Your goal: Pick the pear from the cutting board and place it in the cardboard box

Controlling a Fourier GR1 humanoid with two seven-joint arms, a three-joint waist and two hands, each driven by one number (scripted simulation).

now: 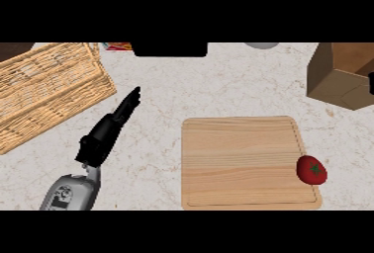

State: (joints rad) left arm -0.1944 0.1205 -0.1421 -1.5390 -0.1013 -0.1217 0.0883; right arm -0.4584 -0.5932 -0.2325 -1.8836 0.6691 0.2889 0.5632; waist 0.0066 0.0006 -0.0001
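In the head view, a small red fruit (312, 169) with a green stem, more tomato than pear, sat on the cutting board's (241, 158) right edge, the cardboard box (337, 79) well apart beyond it. It looked light, smooth, roundish and likely slippery, best cupped around its sides; the left hand (110, 131) lay with fingers straight, holding nothing, and only a bit of the right hand showed.

A pale marble-patterned counter (219, 84) with faint grey veins filled the view. A woven wicker basket (44, 86) sat at its far left corner — tilted at an angle. A dark rectangular object (169, 49) and a grey rounded one (260, 45) lay along the far edge.
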